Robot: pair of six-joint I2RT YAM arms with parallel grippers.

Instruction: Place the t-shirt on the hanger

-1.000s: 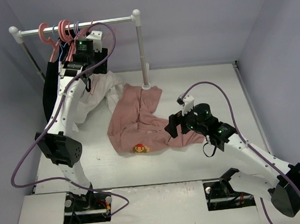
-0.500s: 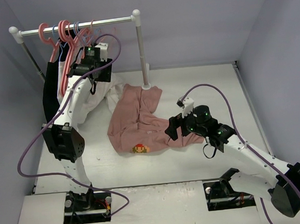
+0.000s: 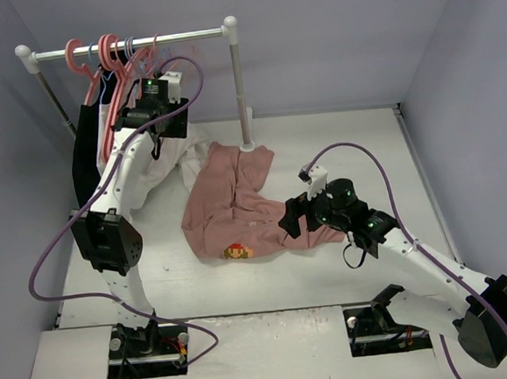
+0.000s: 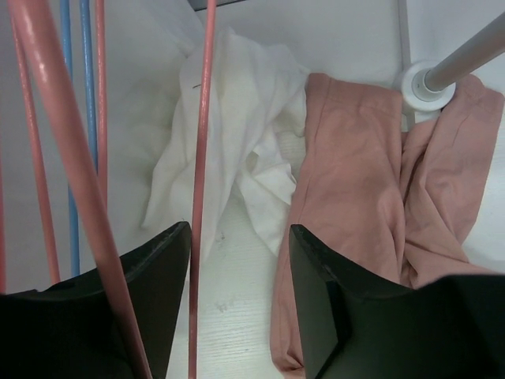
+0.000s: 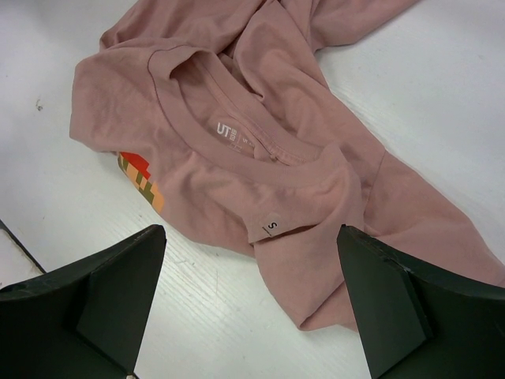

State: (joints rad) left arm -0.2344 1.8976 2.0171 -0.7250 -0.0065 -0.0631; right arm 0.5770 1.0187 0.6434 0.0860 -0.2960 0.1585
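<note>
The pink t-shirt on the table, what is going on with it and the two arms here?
The t-shirt lies crumpled on the table, not yet on a hanger. The right tool hovers open above its neckline, holding nothing. The left tool is up at the clothes rail, open, with the thin pink hanger passing through its gap, not clamped. A white garment lies beside the t-shirt.

- The left gripper point(image 3: 154, 125) now sits lower and further right, below the rail point(image 3: 128, 46), among the hangers point(image 3: 108, 69).
- The left arm's elbow point(image 3: 107, 241) is slightly higher.
- The right gripper point(image 3: 289, 218) is in about the same place.
</note>
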